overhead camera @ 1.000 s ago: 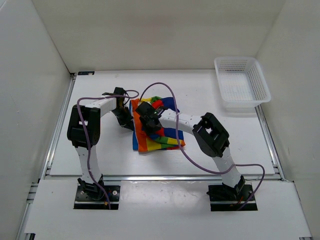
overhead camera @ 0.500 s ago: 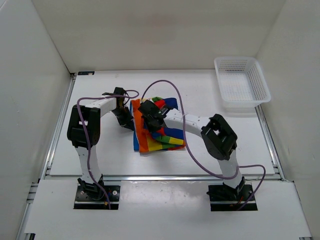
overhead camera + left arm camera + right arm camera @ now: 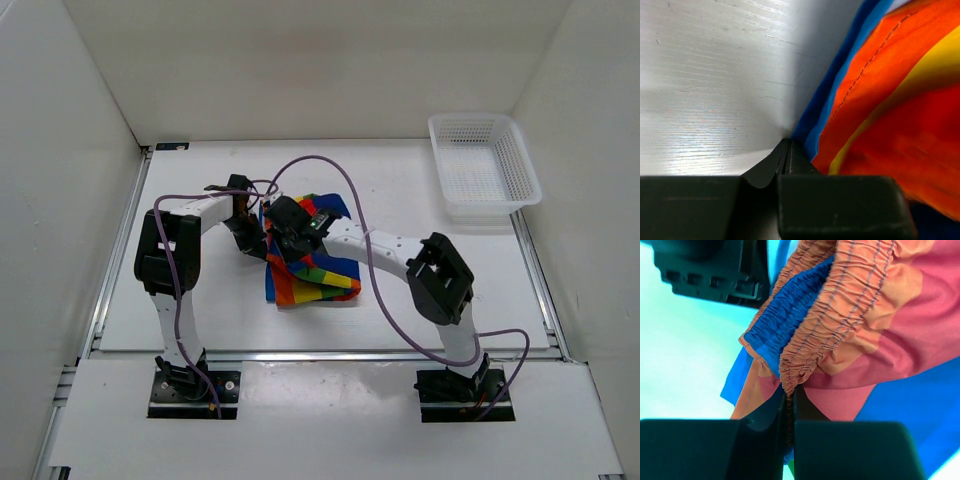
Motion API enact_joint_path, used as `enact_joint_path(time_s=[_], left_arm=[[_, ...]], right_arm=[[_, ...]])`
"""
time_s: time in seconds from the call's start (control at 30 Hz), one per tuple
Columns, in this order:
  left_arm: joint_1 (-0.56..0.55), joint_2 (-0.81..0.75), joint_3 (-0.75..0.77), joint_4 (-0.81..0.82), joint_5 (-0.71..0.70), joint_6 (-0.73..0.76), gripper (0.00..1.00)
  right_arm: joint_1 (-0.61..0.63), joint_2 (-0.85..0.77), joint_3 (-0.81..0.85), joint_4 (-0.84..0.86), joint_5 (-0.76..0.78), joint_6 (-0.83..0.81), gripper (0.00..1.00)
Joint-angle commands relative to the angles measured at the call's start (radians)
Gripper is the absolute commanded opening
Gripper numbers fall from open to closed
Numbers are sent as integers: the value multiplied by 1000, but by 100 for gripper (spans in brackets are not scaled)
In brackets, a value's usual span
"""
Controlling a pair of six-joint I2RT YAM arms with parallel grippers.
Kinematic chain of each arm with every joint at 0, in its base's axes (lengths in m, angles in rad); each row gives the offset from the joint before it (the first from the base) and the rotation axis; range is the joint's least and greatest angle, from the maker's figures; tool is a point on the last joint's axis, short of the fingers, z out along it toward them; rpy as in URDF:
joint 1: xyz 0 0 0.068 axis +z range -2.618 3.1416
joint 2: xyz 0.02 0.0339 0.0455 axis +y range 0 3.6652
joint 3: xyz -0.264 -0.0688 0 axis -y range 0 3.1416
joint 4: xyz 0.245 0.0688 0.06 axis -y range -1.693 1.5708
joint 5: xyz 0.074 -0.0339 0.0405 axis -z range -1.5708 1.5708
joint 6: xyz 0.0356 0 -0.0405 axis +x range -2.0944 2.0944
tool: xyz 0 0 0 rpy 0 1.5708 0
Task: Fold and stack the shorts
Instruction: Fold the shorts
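Right claw (image 3: 789, 399) is pinching tight on the gathered orange waistband of the shorts (image 3: 312, 282). Left claw (image 3: 786, 150), fingers pressed fully together, is touching the shorts' blue edge down on the bench (image 3: 200, 310). Cannot tell whether cloth is caught there. White basket (image 3: 486, 170) is sitting well off beyond the right claw.

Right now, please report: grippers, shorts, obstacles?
Left gripper shut at shorts edge. Right gripper shut on waistband. Shorts bunched mid-table. Basket far right, apart.
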Motion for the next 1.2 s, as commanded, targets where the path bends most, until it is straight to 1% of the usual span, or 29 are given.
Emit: enact_joint_path(time_s=[0.0,0.13,0.17,0.27,0.3,0.33,0.37,0.4,0.43,0.5,0.53,0.57,0.6,0.63,0.67,0.7,0.73,0.77,0.8,0.83,0.87,0.9,0.93,0.97,1.03,1.1,1.17], left_arm=[[-5,7,4,30,-12,13,11],[-5,-3,4,30,-12,13,11],[-5,-14,4,21,2,22,11],[21,-65,13,2,18,31,11],[33,-82,23,-24,28,42,11],[44,-100,23,-41,28,42,11],[44,-135,54,-61,19,65,14],[44,-152,75,-82,2,74,19],[44,-166,101,-135,-11,83,28],[44,-201,191,-189,-45,111,35],[44,-210,223,-215,-59,111,41],[44,-220,281,-258,-59,120,49],[44,-229,308,-275,-74,120,49],[44,-243,331,-289,-74,131,49],[23,-243,348,-298,-74,131,47],[7,-255,371,-299,-74,131,25],[-10,-255,371,-299,-74,131,12],[-40,-255,371,-299,-55,131,10],[-54,-255,359,-277,-29,122,10],[-68,-255,340,-228,28,122,10],[-79,-240,320,-204,50,110,10],[-88,-226,282,-181,65,94,10],[-97,-186,270,-161,76,94,10],[-97,-163,260,-129,87,84,10],[-97,-114,248,-113,87,73,10],[-97,-42,260,-101,73,73,10],[-97,16,276,-101,32,73,10]], right_arm=[[19,66,46,-3,-46,-22,0],[19,81,46,-3,-46,-13,0],[19,81,46,-3,-37,-13,11],[19,23,46,-26,-28,-22,22],[19,-15,46,-26,-28,-22,36],[19,-36,46,-37,-28,-31,47],[19,-59,46,-46,-28,-31,57],[19,-108,37,-46,-28,-31,80],[19,-135,26,-46,-14,-31,86],[19,-207,17,-46,9,-20,94],[19,-230,2,-46,21,-10,94],[19,-276,-9,-46,50,-9,94],[-5,-299,-23,-46,64,0,94],[-19,-322,-58,-46,75,13,90],[-38,-342,-78,-46,75,14,82],[-85,-375,-100,-46,66,23,64],[-113,-388,-121,-31,54,23,16],[-174,-388,-161,-7,26,23,1],[-206,-388,-170,-6,-12,23,0],[-238,-388,-170,15,-57,23,0],[-301,-353,-170,26,-165,-3,0],[-329,-325,-146,26,-218,-12,0],[-355,-293,-119,26,-268,-23,0],[-377,-225,-83,17,-316,-23,0],[-423,-157,6,17,-415,-39,0],[-441,-60,79,17,-433,-39,0],[-452,32,110,17,-433,-29,0]])
